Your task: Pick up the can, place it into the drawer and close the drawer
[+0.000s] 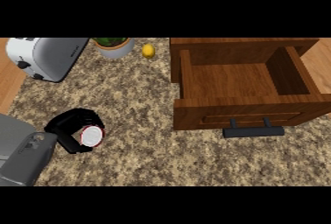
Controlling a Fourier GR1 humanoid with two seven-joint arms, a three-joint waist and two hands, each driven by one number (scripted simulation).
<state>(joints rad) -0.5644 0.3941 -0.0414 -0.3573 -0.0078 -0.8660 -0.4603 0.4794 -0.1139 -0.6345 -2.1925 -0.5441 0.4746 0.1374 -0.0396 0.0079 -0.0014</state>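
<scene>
At the near left, my left hand (72, 127) is curled round the can (92, 136), probably light, stiff and slippery-walled.

An open drawer (242, 83) stands at the right side of the table (142, 96), its front panel and handle (253, 130) facing the near edge, its box running back toward the far edge. Along the far edge sit a toaster (47, 56) at the left corner, a potted plant (114, 46) to its right, and a lemon (149, 50) just left of the drawer's back. Near the left edge, well apart from the drawer, the left hand (72, 124) curls round the can (92, 136), which is held tilted off the table.
</scene>
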